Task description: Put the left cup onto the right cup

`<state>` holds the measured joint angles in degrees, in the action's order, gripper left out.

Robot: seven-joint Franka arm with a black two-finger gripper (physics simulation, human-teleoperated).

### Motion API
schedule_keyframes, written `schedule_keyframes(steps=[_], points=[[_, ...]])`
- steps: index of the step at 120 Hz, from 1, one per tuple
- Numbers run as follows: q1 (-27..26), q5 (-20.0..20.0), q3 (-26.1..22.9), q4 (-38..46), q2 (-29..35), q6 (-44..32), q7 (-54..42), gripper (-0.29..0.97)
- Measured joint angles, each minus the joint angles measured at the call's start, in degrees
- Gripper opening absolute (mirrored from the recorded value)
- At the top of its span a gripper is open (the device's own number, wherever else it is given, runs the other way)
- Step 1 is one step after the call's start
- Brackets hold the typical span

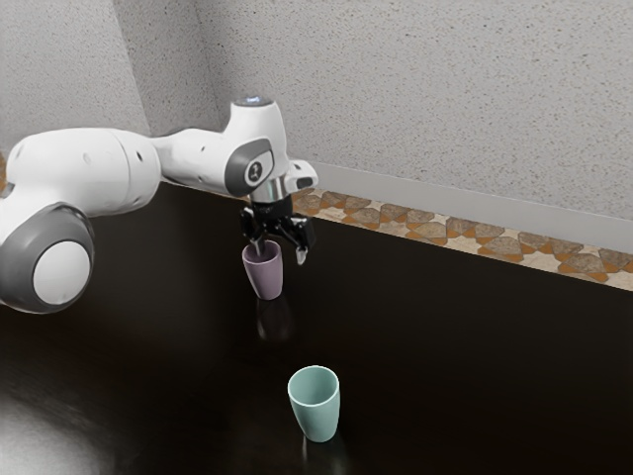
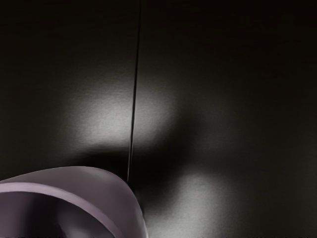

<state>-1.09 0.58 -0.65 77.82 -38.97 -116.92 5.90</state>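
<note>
The left cup (image 1: pixel 263 274), purple, stands on the dark table (image 1: pixel 445 336) toward its back. My gripper (image 1: pixel 276 247) is right over it, pointing down and open. One finger (image 1: pixel 255 244) dips at the cup's rim on the exterior view's left, while the other (image 1: pixel 298 253) hangs just outside the rim on the right. In the wrist view the purple cup's rim (image 2: pixel 74 198) curves large and close under the hand. The right cup (image 1: pixel 315 403), pale teal, stands upright nearer the table's front, well apart from my gripper.
The glossy dark table mirrors both cups. Behind it a patterned floor strip (image 1: pixel 475 237) runs along a grey speckled wall (image 1: pixel 445 99). A thin seam (image 2: pixel 133 99) crosses the tabletop beneath my hand.
</note>
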Motion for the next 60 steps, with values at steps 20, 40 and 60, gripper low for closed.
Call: schedule_keyframes(steps=[20, 40, 60], points=[[0.3, 0.0, -0.1, 0.3, -0.7, -0.1, 0.3, 0.68], [0.4, -0.1, -0.1, 0.3, -1.0, -0.2, 0.6, 0.68], [0.4, 0.1, 0.1, 0.3, -1.2, -0.2, 0.7, 0.42]])
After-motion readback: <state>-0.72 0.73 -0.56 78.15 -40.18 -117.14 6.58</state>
